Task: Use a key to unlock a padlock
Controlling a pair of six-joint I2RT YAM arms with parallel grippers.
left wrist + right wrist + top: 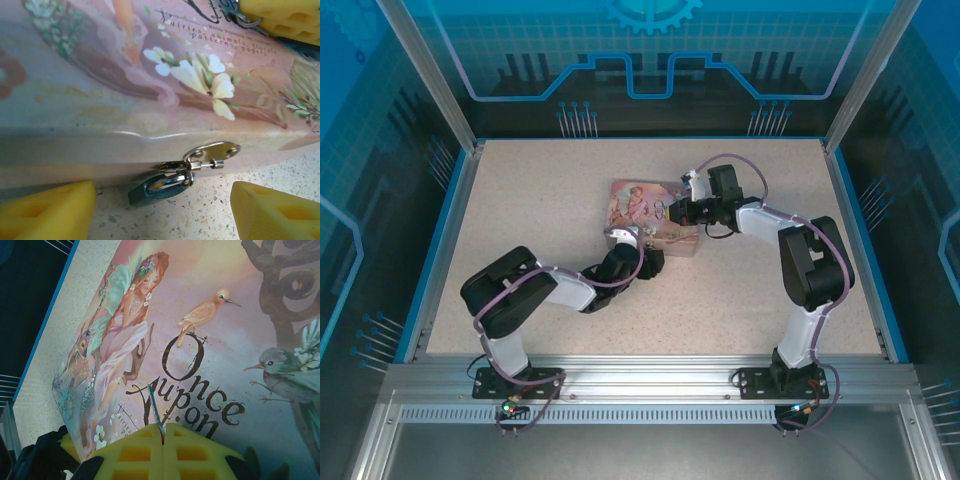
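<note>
The right end effector (164,434) has its yellow fingers pressed together on the key (155,407). Only a thin silvery blade pokes out of the seam between them, and it slants over the printed lid of the pink tin (215,315). The left end effector (162,207) is spread wide and grips nothing, with one yellow finger on each side of the padlock (159,188). The padlock hangs by its shackle from the small metal hasp (212,152) on the tin's front wall. Its dark bluish body is tipped sideways and rests on, or just above, the speckled counter (210,220). The overhead view shows both end effectors crowded at the tin, the right one (672,210) above the lid and the left one (650,262) at the near wall, so the key is above the box rather than down by the lock. The main risk is the slim hold on the key: pinched at one end, it could twist or slide between the pads once it meets resistance. The padlock is loose too, and with nothing bracing it a push from the key would likely swing it on the hasp. The keyhole cannot be made out, so alignment would be guesswork, and the two arms working this close could bump.
</note>
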